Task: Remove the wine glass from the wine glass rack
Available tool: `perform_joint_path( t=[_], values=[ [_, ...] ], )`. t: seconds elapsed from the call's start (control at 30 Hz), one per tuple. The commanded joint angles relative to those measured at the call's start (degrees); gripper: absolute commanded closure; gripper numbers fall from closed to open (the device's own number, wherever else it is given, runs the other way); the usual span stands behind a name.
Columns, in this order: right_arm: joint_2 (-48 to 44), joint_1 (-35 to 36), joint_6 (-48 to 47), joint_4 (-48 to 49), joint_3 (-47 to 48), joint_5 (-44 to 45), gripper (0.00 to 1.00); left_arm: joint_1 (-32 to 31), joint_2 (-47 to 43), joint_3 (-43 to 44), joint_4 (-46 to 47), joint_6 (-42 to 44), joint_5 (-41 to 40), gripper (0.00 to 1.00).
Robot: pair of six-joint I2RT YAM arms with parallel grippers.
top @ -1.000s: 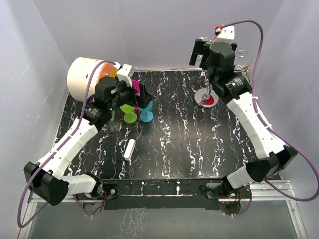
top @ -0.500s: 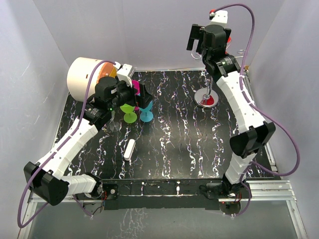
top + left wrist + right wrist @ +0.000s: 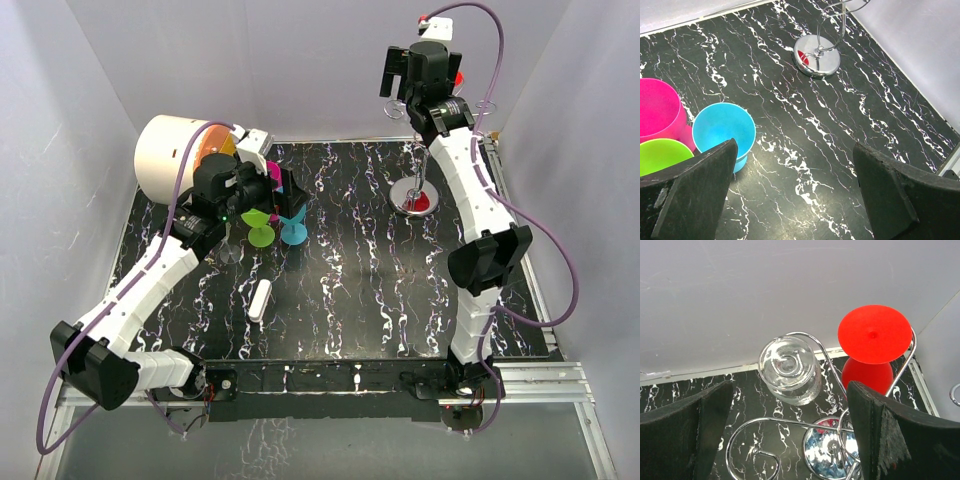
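The wine glass rack (image 3: pixel 805 422) is silver wire with curled scroll arms and a round shiny base (image 3: pixel 414 198). A clear wine glass (image 3: pixel 790 370) and a red wine glass (image 3: pixel 874 335) hang upside down from its arms. My right gripper (image 3: pixel 790 440) is open and empty, close over the rack and pointing mostly forward, with the clear glass between its fingers in view. In the top view the right gripper (image 3: pixel 398 88) is at the back wall. My left gripper (image 3: pixel 800 195) is open and empty over the table by the coloured cups. The rack base also shows in the left wrist view (image 3: pixel 816 56).
Blue (image 3: pixel 722 132), pink (image 3: pixel 657 107) and green (image 3: pixel 660 155) cups stand under my left gripper (image 3: pixel 288 195). A cream drum (image 3: pixel 165 155) lies at the back left. A small white piece (image 3: pixel 261 300) lies on the black marbled table (image 3: pixel 350 290). Walls close in behind and right.
My right arm has stretched out and lowered its gripper slightly above the rack, toward the back wall. The left arm has barely moved.
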Motion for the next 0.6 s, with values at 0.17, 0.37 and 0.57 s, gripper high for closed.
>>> perform_joint_path(
  t=[0.17,0.37,0.57],
  values=[
    [2.85,-0.91,-3.84,3.9,5.31,-1.18,0.16,-0.14,0.0,-0.24,1.64,0.24,1.26,0.01],
    [5.2,-0.87,-4.96,5.42,6.76,-1.27,0.18,-0.16,-0.19,-0.19,1.55,0.4,1.05,0.01],
    [6.34,-0.92,-5.33,6.45,7.36,-1.17,0.23,-0.12,-0.42,-0.17,1.47,0.41,1.08,0.01]
  ],
)
